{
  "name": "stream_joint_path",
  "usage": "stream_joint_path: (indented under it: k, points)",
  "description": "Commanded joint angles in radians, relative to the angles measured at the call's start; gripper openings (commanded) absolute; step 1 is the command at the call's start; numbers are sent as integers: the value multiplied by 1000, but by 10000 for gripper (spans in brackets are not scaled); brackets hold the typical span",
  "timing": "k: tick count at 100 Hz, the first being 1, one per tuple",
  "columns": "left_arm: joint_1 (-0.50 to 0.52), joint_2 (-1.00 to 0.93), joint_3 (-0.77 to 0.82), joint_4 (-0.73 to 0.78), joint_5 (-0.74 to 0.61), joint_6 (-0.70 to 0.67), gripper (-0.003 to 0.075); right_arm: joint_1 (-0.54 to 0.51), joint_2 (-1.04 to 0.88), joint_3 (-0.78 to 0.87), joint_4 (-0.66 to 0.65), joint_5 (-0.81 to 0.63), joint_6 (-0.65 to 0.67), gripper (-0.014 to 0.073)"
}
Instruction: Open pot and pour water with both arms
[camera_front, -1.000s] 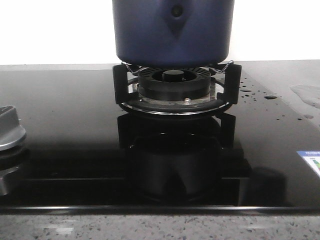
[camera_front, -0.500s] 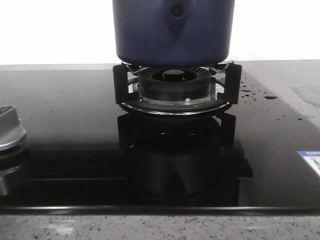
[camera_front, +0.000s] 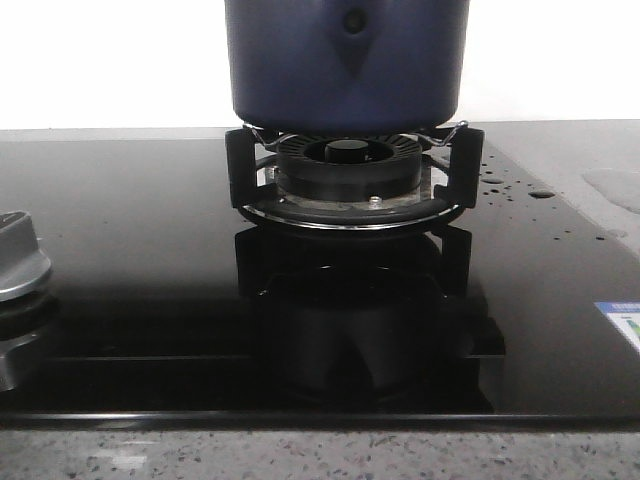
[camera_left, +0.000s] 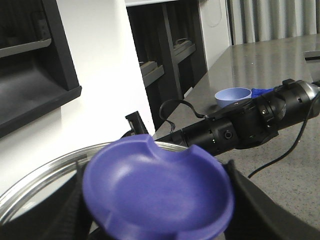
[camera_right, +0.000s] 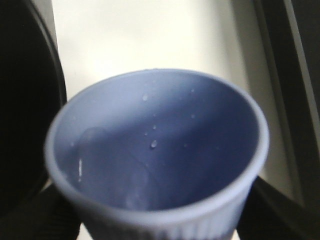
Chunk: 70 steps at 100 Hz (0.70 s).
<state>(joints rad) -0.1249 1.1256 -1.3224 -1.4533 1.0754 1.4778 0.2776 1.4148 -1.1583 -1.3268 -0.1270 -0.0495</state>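
Note:
The dark navy-blue pot (camera_front: 345, 65) stands on the burner (camera_front: 348, 175) at the back centre of the front view; its top is cut off and neither gripper shows there. My left gripper (camera_left: 157, 202) is shut on the blue knob (camera_left: 157, 187) of a glass lid with a steel rim (camera_left: 45, 175), and the dark fingers (camera_left: 250, 205) flank the knob. My right gripper (camera_right: 157, 222) is shut on a light blue ribbed cup (camera_right: 160, 150) with droplets on its inner wall. The left wrist view also shows the right arm (camera_left: 250, 125).
The black glass cooktop (camera_front: 150, 250) has a silver stove knob (camera_front: 18, 262) at its left edge, water drops (camera_front: 495, 180) at the right and a sticker (camera_front: 620, 322). Black shelves (camera_left: 30, 80) and a grey counter (camera_left: 280, 60) lie behind the lid.

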Motion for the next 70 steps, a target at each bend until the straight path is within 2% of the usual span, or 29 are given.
stream_joint_path:
  k: [1,20,70]
  points:
    - [2,-21,-27,-104,-30,-10,245,3,-23,-63,-112,4,-1,222]
    - [2,-21,-27,-104,-30,-10,245,4,-9,-110,-279,11,-1,222]
    - [2,-21,-27,-101,-30,-10,245,12,12,-221,-404,27,-1,222]
